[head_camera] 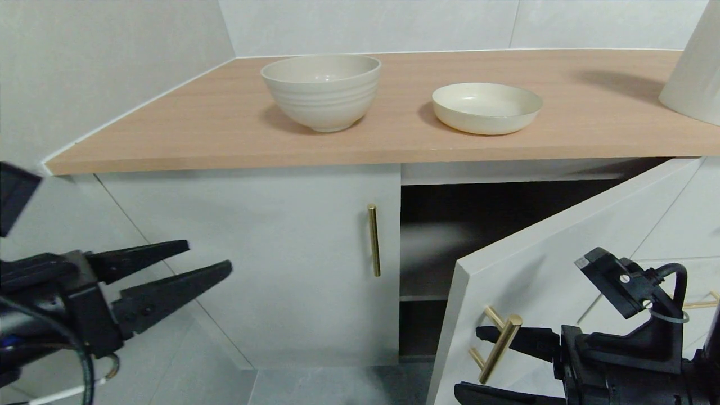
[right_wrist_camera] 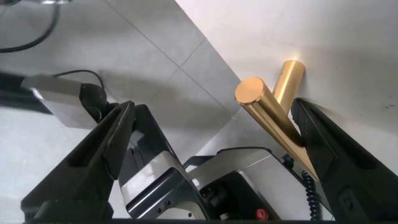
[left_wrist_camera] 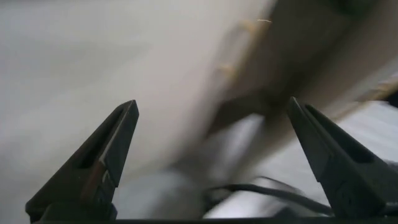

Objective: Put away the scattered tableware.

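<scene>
On the wooden countertop [head_camera: 185,129] stand a deep cream bowl [head_camera: 322,90] and, to its right, a shallow cream dish [head_camera: 486,107]. Below them the right cabinet door [head_camera: 540,253] is swung open. Its gold handle [head_camera: 499,346] lies between the fingers of my right gripper [head_camera: 468,360], which is open. In the right wrist view the handle [right_wrist_camera: 268,111] rests against one finger [right_wrist_camera: 323,149] of that gripper [right_wrist_camera: 212,106]. My left gripper [head_camera: 208,254] hangs open and holds nothing, low at the left in front of the shut door; its wrist view shows its wide-apart tips [left_wrist_camera: 211,104].
The left cabinet door [head_camera: 253,253] is shut, with a vertical gold handle [head_camera: 373,241]. The open cabinet [head_camera: 439,236] is dark inside and has a shelf. A tall white object [head_camera: 694,67] stands on the counter's far right. White walls close off the back and left.
</scene>
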